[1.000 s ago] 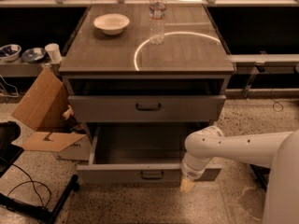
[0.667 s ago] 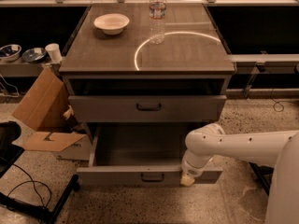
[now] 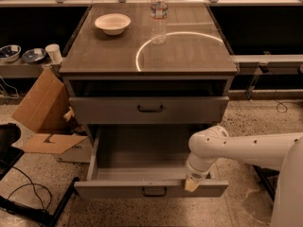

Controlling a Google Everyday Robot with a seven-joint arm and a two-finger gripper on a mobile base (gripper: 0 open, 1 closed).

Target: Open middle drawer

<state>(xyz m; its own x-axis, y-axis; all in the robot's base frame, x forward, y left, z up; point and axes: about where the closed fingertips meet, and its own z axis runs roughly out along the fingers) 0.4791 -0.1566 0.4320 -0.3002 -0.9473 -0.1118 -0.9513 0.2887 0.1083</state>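
The middle drawer (image 3: 118, 189) stands pulled far out of the grey cabinet. It has a low wide front with a small dark bar handle (image 3: 154, 191) and a deep grey tray (image 3: 142, 150) that holds nothing I can see. My gripper (image 3: 191, 184) hangs from the white arm (image 3: 236, 148), which comes in from the right. Its beige tip rests at the top edge of the drawer front, right of the handle. The taller-fronted drawer (image 3: 150, 109) above is shut. The lowest drawer is hidden beneath the open one.
On the cabinet top (image 3: 189, 56) stand a white bowl (image 3: 112, 22) and a water bottle (image 3: 159, 13). An open cardboard box (image 3: 45, 112) lies on the floor at the left, with cables (image 3: 28, 190) in front. Bowls and a cup (image 3: 53, 53) sit on a left shelf.
The middle drawer has come further out toward the camera. My gripper and forearm have stayed in about the same place.
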